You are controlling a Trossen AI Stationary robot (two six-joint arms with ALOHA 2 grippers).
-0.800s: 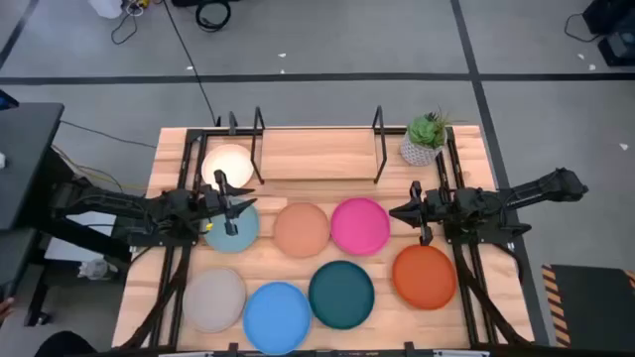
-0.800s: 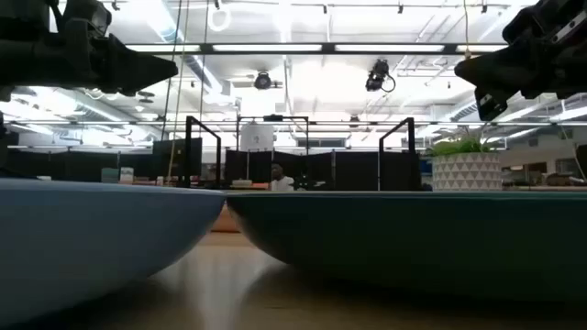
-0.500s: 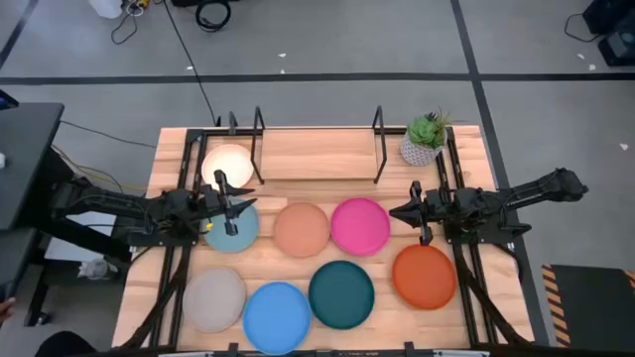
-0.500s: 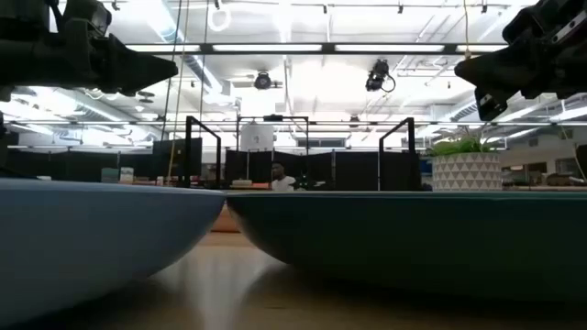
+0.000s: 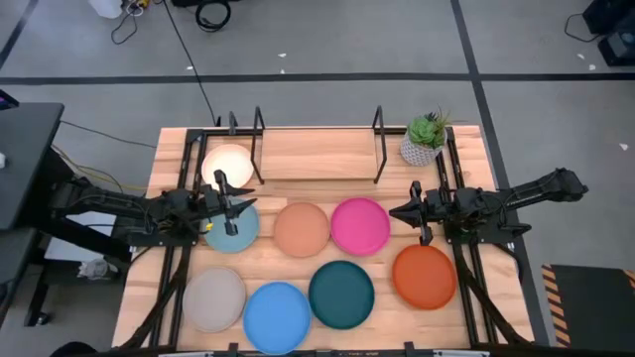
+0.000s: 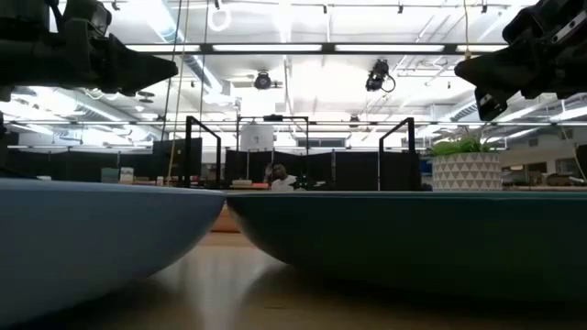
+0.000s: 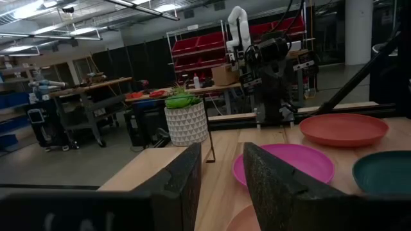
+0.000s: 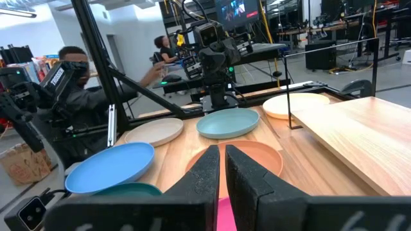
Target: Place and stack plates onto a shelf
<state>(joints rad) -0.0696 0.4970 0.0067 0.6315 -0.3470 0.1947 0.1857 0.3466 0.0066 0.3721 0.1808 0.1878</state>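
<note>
Seven plates lie flat on the table in the high view: pale blue (image 5: 234, 228), peach (image 5: 301, 228), magenta (image 5: 359, 225), orange (image 5: 425, 276), teal (image 5: 341, 293), bright blue (image 5: 277, 315) and grey-beige (image 5: 213, 298). The cream plate (image 5: 227, 164) lies between the black rods left of the shelf's wood plank (image 5: 317, 154). My left gripper (image 5: 248, 205) hovers level over the pale blue plate, slightly open (image 7: 221, 154), pointing right. My right gripper (image 5: 394, 211) hovers by the magenta plate's right rim, shut (image 8: 221, 153), pointing left. Neither touches anything.
A small potted plant (image 5: 425, 139) stands at the shelf's right end. Black upright rods (image 5: 378, 134) frame the plank, whose top is bare. In the low view the bright blue plate (image 6: 92, 238) and the teal plate (image 6: 413, 243) fill the foreground. People sit beyond the table (image 8: 74, 77).
</note>
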